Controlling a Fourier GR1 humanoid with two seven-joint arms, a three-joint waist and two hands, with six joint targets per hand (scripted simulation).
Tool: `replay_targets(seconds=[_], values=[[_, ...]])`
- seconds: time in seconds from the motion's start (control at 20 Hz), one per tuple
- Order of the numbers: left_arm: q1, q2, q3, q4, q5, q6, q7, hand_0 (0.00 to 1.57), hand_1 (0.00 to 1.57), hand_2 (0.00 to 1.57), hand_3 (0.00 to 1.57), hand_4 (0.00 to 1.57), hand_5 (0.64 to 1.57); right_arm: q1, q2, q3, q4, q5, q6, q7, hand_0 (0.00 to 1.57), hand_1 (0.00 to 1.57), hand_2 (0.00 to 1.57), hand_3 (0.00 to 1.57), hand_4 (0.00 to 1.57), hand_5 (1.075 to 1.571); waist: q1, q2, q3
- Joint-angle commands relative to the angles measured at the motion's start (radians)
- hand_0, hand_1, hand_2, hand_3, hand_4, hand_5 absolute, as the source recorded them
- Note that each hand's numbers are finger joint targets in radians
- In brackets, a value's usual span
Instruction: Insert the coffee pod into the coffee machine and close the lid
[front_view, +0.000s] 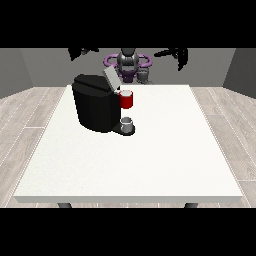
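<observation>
White tabletop fills the lower frame, bare nearest the camera. Further in, left of centre, stands the black coffee machine, with a small grey cup on its drip base at the lower right of the body. Above the cup is the machine's red pod holder, and its pale lid tilts up and open behind it. I cannot make out a separate coffee pod; something pale sits at the holder's top, but whether that is the pod I cannot tell.

Beyond, at the frame's top, my torso is small, and both my hands are raised well above the table: the hand at the view's left and the hand at the view's right. Each shows only as a dark shape, so I cannot tell how they are set.

To do this step well, I judge I should first confirm where the pod is, then bring the nearer hand down over the lid from behind and press it forward evenly, keeping clear of the cup.
</observation>
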Motion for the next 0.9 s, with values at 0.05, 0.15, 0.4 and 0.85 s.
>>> replay_targets(seconds=[0.05, 0.15, 0.4, 0.85], values=[[0.062, -0.050, 0.006, -0.059, 0.062, -0.014, -0.007, 0.00, 0.00, 0.00, 0.00, 0.00, 1.571, -0.077, -0.014, 0.008, -0.035, -0.006, 0.017, 0.049, 0.00, 0.00, 0.00, 0.00, 0.00, 1.571, 0.057, 0.008, 0.0005], [0.115, -0.084, -0.022, -0.084, 0.059, -0.015, -0.028, 0.00, 0.00, 0.00, 0.00, 0.00, 1.571, -0.049, 0.000, 0.038, -0.031, -0.001, 0.047, 0.013, 0.00, 0.00, 0.00, 0.00, 0.00, 1.571, 0.073, 0.015, 0.0007], [0.177, -0.119, -0.051, -0.163, 0.110, -0.046, -0.002, 0.00, 0.00, 0.00, 0.00, 0.00, 1.571, -0.111, -0.034, 0.036, -0.001, 0.027, 0.059, 0.041, 0.00, 0.00, 0.00, 0.00, 0.14, 1.571, 0.141, 0.026, 0.0008], [0.276, -0.120, -0.128, -0.408, 0.206, -0.028, 0.110, 0.00, 0.00, 0.00, 0.00, 0.00, 1.571, -0.153, -0.071, -0.002, 0.091, 0.004, 0.152, -0.015, 0.00, 0.00, 0.00, 0.00, 0.00, 1.571, 0.145, 0.094, 0.0010]])
